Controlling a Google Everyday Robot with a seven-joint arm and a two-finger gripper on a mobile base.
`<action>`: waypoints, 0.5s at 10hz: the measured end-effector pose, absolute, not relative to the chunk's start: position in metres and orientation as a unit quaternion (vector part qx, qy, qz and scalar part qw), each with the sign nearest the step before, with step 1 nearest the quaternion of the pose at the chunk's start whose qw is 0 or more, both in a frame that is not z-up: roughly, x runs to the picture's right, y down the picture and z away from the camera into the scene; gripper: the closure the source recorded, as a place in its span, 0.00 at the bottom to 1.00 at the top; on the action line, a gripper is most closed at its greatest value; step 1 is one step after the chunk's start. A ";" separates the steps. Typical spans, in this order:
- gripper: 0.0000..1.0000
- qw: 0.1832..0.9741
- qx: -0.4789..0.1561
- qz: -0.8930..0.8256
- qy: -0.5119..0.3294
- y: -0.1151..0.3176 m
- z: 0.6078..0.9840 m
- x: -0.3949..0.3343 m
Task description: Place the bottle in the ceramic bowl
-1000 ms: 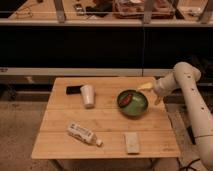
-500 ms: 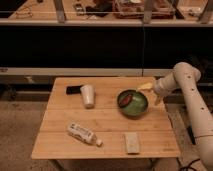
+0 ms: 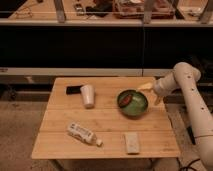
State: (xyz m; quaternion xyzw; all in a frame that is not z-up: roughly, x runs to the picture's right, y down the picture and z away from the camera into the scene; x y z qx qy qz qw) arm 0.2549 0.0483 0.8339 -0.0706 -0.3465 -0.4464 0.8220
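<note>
The bottle [image 3: 83,133] lies on its side near the front left of the wooden table [image 3: 107,117], its white cap pointing to the front right. The dark green ceramic bowl [image 3: 141,108] sits at the right of the table, with a small reddish thing [image 3: 128,99] inside it. My gripper [image 3: 145,87] hangs just above the bowl's far right rim, at the end of the white arm [image 3: 186,80] that comes in from the right. It is open, holds nothing, and is far from the bottle.
A white cup [image 3: 88,95] stands upside down left of the bowl, with a flat dark object [image 3: 73,90] behind it. A pale rectangular block [image 3: 132,142] lies near the front edge. Dark shelving runs behind the table.
</note>
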 end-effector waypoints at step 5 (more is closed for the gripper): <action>0.20 0.812 0.000 -0.480 -0.332 0.059 0.806 0.265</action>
